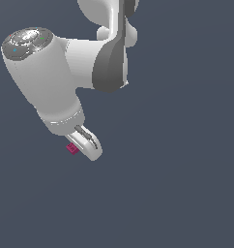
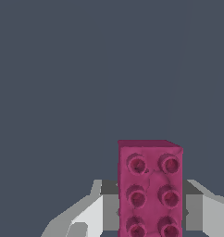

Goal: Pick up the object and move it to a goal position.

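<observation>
The magenta-pink studded brick (image 2: 150,190) fills the space between my two fingers in the wrist view. The grey pads (image 2: 110,203) stand against its two long sides. My gripper (image 2: 151,208) is shut on the brick. In the exterior view the white hand (image 1: 87,143) points down and covers most of the brick (image 1: 72,148); only one pink end shows at the exterior view's left of the hand. The frames do not show whether the brick rests on the floor or hangs above it.
A plain dark blue-grey floor (image 1: 177,193) stretches all around. The arm's big white links (image 1: 46,72) fill the upper part of the exterior view's left. No goal marker shows.
</observation>
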Tool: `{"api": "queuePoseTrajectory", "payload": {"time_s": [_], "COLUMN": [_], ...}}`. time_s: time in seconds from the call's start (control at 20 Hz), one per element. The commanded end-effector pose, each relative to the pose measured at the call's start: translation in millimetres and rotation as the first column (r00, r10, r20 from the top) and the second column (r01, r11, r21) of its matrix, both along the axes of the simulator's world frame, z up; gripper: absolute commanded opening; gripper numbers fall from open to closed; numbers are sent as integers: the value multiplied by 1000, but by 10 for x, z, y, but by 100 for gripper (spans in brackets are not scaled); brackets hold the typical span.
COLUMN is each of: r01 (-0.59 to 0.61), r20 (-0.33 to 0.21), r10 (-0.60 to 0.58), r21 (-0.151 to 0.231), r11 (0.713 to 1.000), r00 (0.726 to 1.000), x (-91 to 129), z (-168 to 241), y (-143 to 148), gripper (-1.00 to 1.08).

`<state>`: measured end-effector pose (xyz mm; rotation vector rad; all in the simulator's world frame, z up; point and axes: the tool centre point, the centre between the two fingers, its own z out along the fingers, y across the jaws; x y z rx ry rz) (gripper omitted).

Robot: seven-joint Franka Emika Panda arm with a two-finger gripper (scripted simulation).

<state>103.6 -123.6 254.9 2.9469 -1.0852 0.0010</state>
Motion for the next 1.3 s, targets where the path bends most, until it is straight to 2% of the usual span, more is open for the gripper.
{"api": "queuePoseTrajectory", "payload": {"time_s": [0.0, 0.6, 1.25], "r01": [0, -1, -1], "r20": [0, 0, 0], "r10": [0, 1, 1], "r21": [0, 1, 1], "r11": [1000, 1000, 1000], "r00": [1000, 1000, 1000], "x": [60, 278, 365], "z": [124, 536, 682], "y": [-54, -238, -306], "gripper": [-100, -100, -100]}}
